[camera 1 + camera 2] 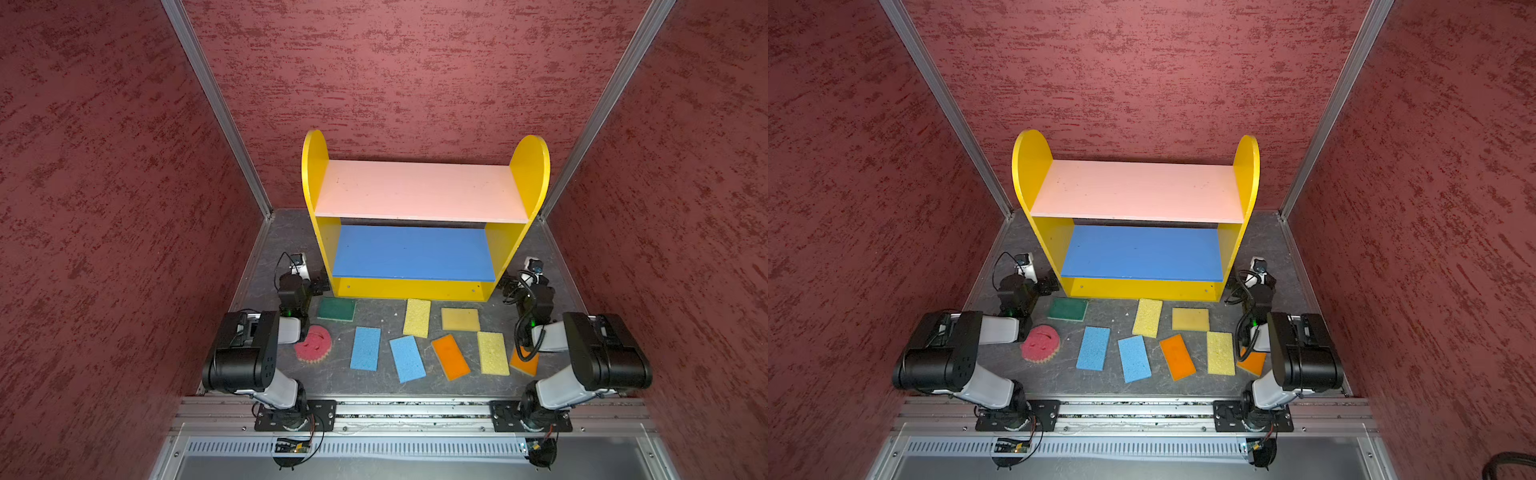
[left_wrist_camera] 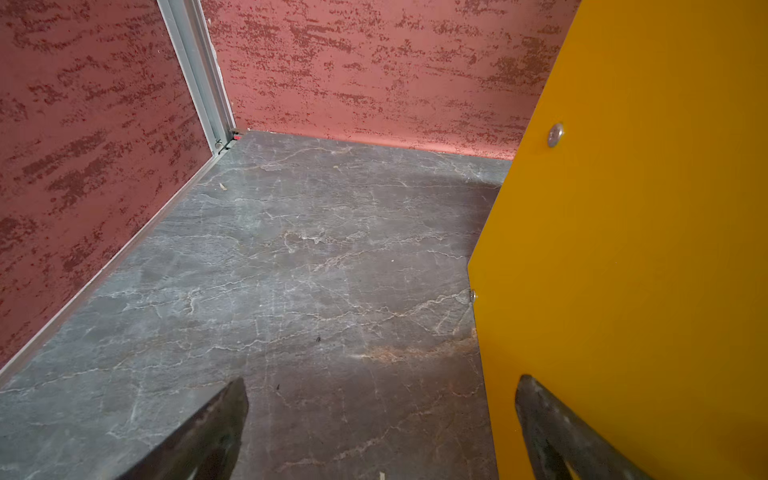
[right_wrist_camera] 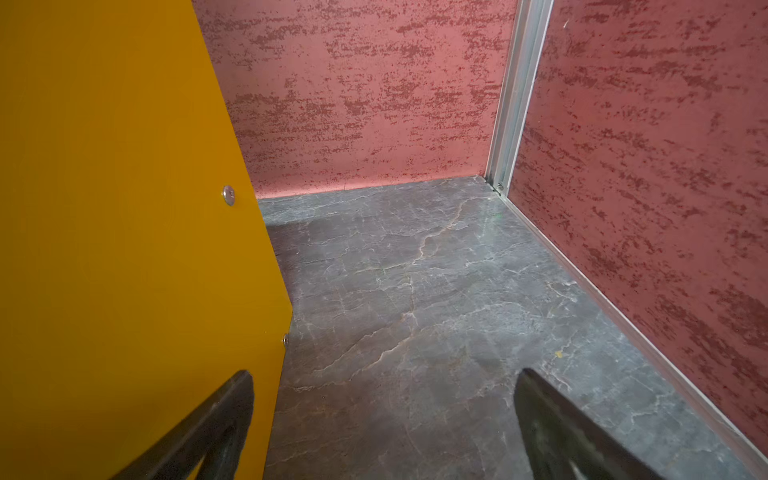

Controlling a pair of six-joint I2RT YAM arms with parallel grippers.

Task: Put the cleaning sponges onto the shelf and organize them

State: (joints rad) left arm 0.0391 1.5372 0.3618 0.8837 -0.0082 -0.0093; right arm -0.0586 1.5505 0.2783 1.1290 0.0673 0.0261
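Plainly, the shelf (image 1: 415, 191) held nothing on its pink and blue boards. All nine cleaning sponges (image 1: 365, 348) lay flat on the grey floor (image 1: 386, 386) in front of the shelf. The round pink-red one (image 1: 313, 344) lay off the shelf's left front corner, and an orange one (image 1: 524, 360) was half hidden under the right arm. The left gripper (image 2: 382, 382) sat close beside the shelf's left panel and the right gripper (image 3: 385, 374) beside its right panel. Both had fingers spread wide and gripped nothing.
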